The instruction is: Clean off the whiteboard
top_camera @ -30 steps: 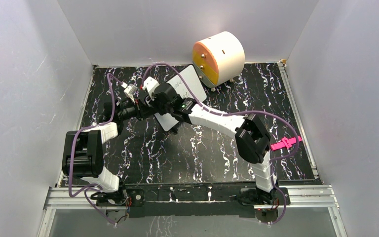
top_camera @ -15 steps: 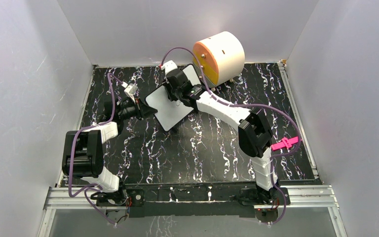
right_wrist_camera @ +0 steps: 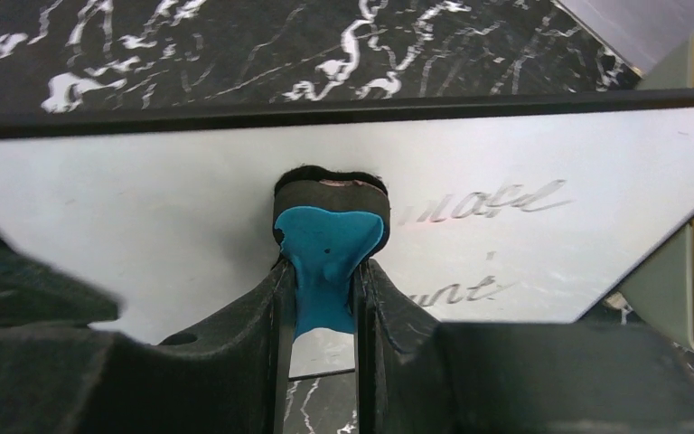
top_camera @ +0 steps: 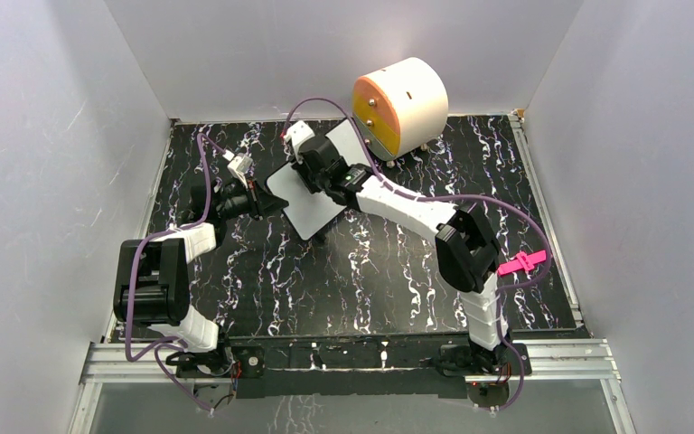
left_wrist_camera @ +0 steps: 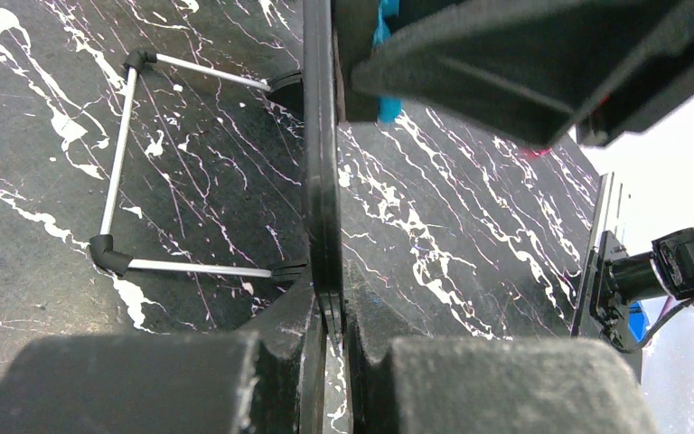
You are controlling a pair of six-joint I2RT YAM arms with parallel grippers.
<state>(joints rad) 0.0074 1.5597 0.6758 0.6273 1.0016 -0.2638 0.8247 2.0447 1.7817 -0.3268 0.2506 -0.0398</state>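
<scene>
Blue eraser, its black felt pad against the board face, is pinched narrowly in the right gripper. The whiteboard stands propped at the far middle of the marbled table, just near-left of the round drawer unit. Its left edge is clamped tight in the left gripper. Faint handwriting shows right of the pad. To wipe well, press the felt flat, sweep across those words in overlapping strokes, and brace firmly with the left arm so the board cannot tip.
</scene>
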